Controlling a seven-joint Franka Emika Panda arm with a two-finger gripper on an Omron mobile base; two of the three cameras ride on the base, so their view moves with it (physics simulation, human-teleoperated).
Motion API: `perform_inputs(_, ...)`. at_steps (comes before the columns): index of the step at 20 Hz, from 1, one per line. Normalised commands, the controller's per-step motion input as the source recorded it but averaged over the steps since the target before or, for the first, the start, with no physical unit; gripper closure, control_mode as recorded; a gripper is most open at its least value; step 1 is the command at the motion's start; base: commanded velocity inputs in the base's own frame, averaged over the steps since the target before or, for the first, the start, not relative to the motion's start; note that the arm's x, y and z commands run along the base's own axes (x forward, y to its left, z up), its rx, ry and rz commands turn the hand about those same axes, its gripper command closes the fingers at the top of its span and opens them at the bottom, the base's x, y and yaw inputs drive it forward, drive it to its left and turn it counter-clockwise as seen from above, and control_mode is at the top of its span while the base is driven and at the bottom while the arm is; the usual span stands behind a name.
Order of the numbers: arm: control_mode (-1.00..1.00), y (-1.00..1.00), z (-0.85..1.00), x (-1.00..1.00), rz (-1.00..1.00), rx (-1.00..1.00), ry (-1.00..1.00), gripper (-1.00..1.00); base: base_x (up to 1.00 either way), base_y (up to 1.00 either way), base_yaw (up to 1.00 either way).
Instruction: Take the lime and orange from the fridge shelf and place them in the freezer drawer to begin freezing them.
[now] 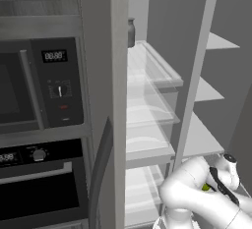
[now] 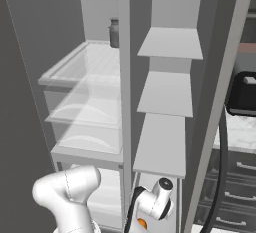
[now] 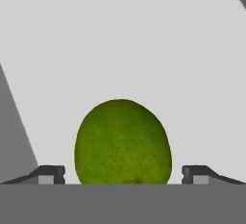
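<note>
The lime point(image 3: 123, 143), a yellow-green ball, lies on a pale grey flat surface right in front of my hand. My gripper point(image 3: 123, 175) is open, one fingertip point(image 3: 52, 175) on each side of the lime with a gap to it. A sliver of the lime point(image 1: 205, 187) peeks out behind my forearm, low in the right compartment. The orange point(image 2: 142, 223) shows as a small orange patch just under my wrist. Translucent fridge shelves point(image 1: 152, 71) point(image 2: 75, 69) stack up in the left compartment, well above the hand.
A dark jar point(image 1: 131, 32) point(image 2: 114, 33) stands at the back of the top glassy shelf. Opaque grey shelves point(image 2: 167, 94) fill the right compartment, split off by a vertical divider point(image 2: 125, 102). An oven and microwave wall point(image 1: 44, 125) lies left; the open fridge door point(image 2: 225, 102) stands right.
</note>
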Motion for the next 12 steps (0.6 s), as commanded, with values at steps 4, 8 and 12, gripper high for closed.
perform_inputs(4, -1.0, -0.01, 0.41, -0.2, -0.08, 0.0, -0.03, -1.0, 0.0, 0.0, 0.0)
perform_inputs(8, -1.0, 0.0, 0.62, -0.39, -0.08, 0.0, -0.1, -1.0, 0.0, 0.0, 0.0)
perform_inputs(12, -1.0, 0.01, 0.79, -0.78, -0.08, 0.0, -0.18, -1.0, 0.0, 0.0, 0.0)
